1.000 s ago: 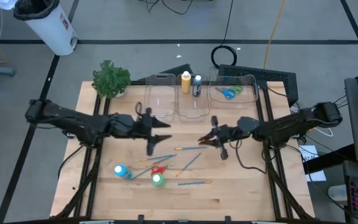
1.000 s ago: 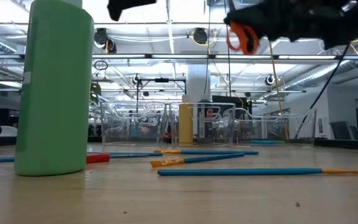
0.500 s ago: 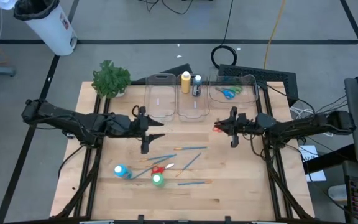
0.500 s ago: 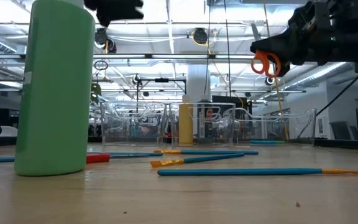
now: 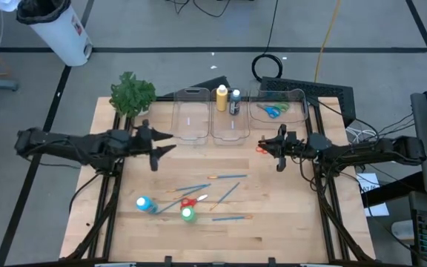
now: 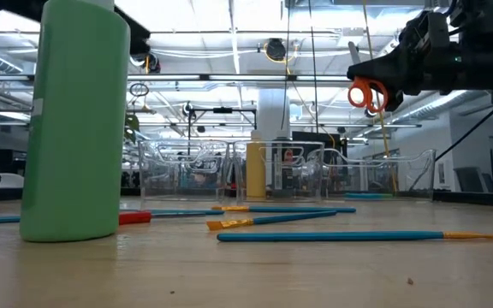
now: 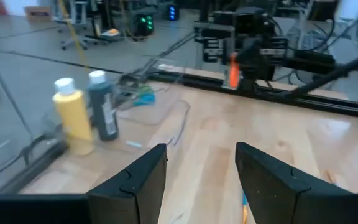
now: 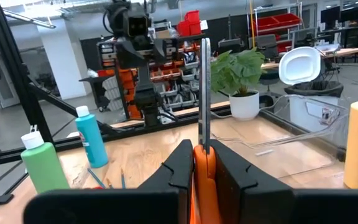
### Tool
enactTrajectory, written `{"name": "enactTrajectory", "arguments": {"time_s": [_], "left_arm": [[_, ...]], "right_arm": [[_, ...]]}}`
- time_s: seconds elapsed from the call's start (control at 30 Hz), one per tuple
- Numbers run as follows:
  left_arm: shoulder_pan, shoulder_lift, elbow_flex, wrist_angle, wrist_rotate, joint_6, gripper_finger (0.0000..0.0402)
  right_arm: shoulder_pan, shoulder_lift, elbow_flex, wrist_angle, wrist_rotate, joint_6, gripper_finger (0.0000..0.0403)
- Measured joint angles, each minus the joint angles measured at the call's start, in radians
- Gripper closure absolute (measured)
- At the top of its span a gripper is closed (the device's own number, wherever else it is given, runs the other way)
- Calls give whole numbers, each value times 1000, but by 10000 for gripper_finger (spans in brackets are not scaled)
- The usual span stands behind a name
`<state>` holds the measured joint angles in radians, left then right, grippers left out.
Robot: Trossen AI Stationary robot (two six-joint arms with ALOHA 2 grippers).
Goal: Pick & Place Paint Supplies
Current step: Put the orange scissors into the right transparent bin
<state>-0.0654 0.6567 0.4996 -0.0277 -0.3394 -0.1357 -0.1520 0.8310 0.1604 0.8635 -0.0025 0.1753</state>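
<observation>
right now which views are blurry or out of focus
Low view: the green paint bottle close to the lens is soft. Left wrist view: smeared throughout, the yellow paint bottle included. Right wrist view: the orange-handled scissors in the right claw are fairly crisp.

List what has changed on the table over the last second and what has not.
The right gripper, shut on the orange scissors, carried them from mid-table toward the bin at the back right. The left gripper, open and empty, drew back to the left, away from the brushes. The brushes, the red scissors, the blue bottle and the green bottle stayed put.
</observation>
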Motion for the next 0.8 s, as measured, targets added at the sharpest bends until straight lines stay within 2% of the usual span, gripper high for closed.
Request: {"name": "enactTrajectory", "arguments": {"time_s": [0.17,0.4,0.53,0.67,0.8], "left_arm": [[0,-151,-137,76,-69,-31,204],[0,-232,-306,194,-97,-92,204],[0,-233,-338,207,-145,-128,204],[0,-225,-342,209,-235,-130,204],[0,-225,-342,215,-281,-130,204]], "right_arm": [[0,0,0,0,0,0,382],[0,0,0,0,1,33,382],[8,0,0,0,-1,53,382],[10,0,0,2,1,49,382],[-5,0,0,44,0,8,382]]}}
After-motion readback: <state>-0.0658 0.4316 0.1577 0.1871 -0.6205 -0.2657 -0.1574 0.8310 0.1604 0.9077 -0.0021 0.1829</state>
